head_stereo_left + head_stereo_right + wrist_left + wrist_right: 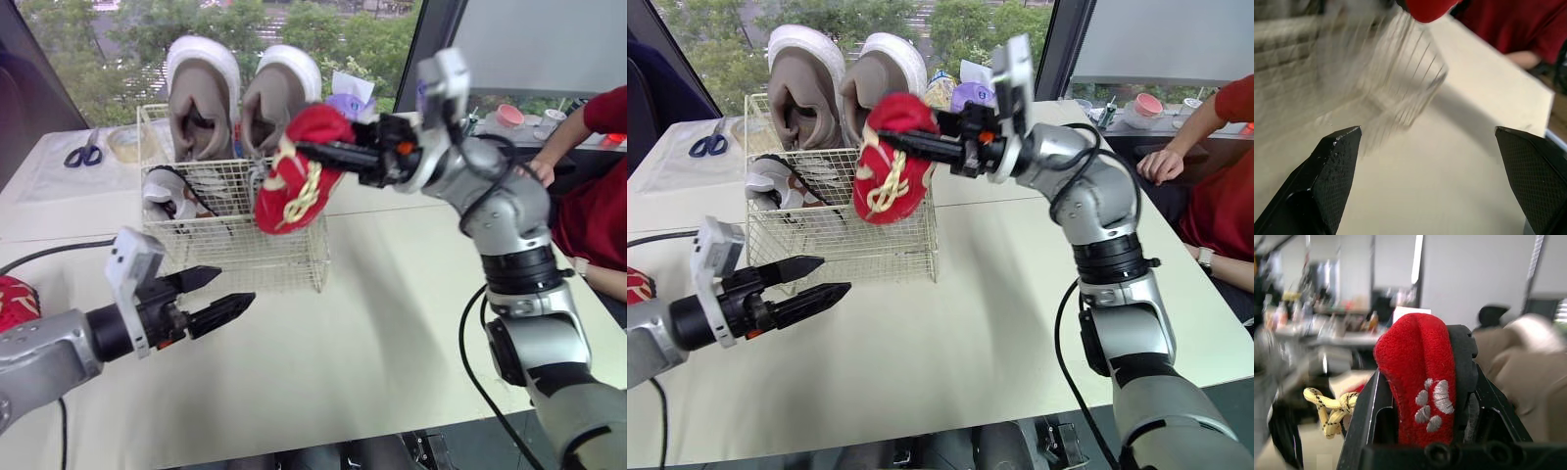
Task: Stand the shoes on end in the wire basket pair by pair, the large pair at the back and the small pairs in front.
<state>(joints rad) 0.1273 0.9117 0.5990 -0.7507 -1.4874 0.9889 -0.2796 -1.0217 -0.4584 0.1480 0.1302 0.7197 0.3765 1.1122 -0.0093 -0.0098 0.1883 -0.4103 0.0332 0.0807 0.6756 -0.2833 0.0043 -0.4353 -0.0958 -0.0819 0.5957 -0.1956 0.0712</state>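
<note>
Holding the small red shoe aloft, my right claw is clamped across its fleece upper near the paw-print patch, above the front right corner of the wire basket. The basket stands toward the far edge of the desk. The large tan pair stands on end at its back, and a white small shoe lies in the front on the left. My left claw is spread wide and carries nothing, hovering low over the desk just in front of the basket. A second red shoe lies at the desk's left edge.

I judge the red shoe light and soft. The fleece gives under the pinch, so it may sag or twist on release. Its yellow laces hang loose and could snag on the wires. A hold across the heel and collar, where the material is doubled, seems firmest for standing it up.
</note>
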